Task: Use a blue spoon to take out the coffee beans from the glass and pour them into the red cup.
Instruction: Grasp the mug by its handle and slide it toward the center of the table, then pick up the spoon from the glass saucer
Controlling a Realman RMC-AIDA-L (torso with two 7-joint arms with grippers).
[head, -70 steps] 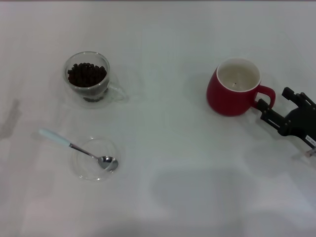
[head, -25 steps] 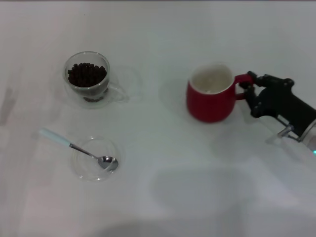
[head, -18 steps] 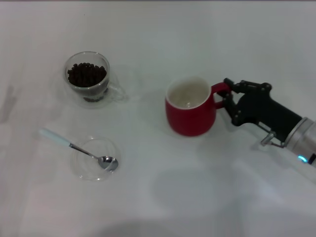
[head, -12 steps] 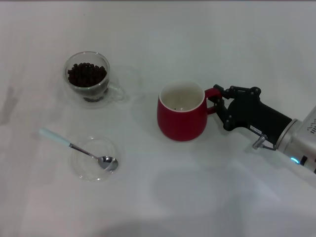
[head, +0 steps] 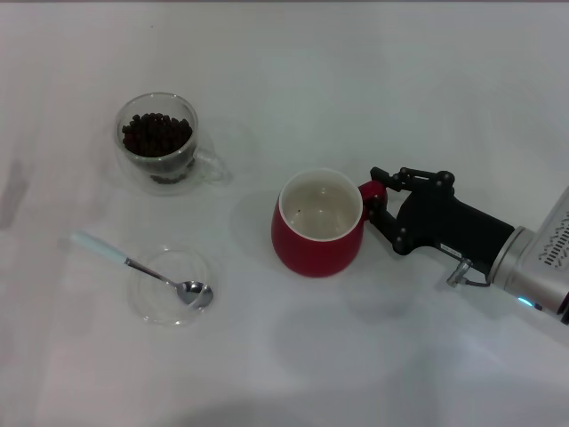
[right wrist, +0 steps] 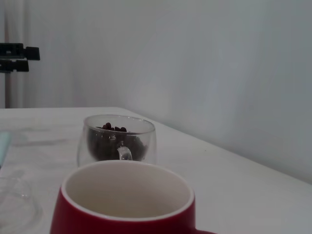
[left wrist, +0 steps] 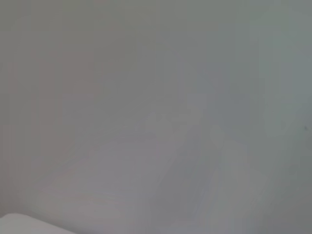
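Your right gripper (head: 375, 203) reaches in from the right side of the white table (head: 373, 80), and its black fingers are clamped on the red loop handle of the red cup (head: 316, 240). You will find the cup upright near the middle of the table, mouth up, its white inside showing a small dark speck or two on the bottom; whether it rests on the surface or hangs just above it cannot be told. In the right wrist view the red cup (right wrist: 124, 207) fills the near foreground, with the glass (right wrist: 117, 140) standing beyond it. In the head view the glass (head: 159, 142) stands at the far left of the table, well apart from the cup, upright, with its small clear handle turned toward the cup's side. The coffee beans (head: 156, 133) lie heaped inside it, filling much of the bowl. Nearer you on the left sits a shallow clear glass dish (head: 171, 286). The blue spoon (head: 142, 269) lies with its metal bowl resting in that dish and its pale blue handle sticking out over the rim, pointing away to the left. No gripper touches the spoon or the glass. Your left gripper's black fingers show at the left edge of the right wrist view; the left wrist view shows only a blank pale surface.
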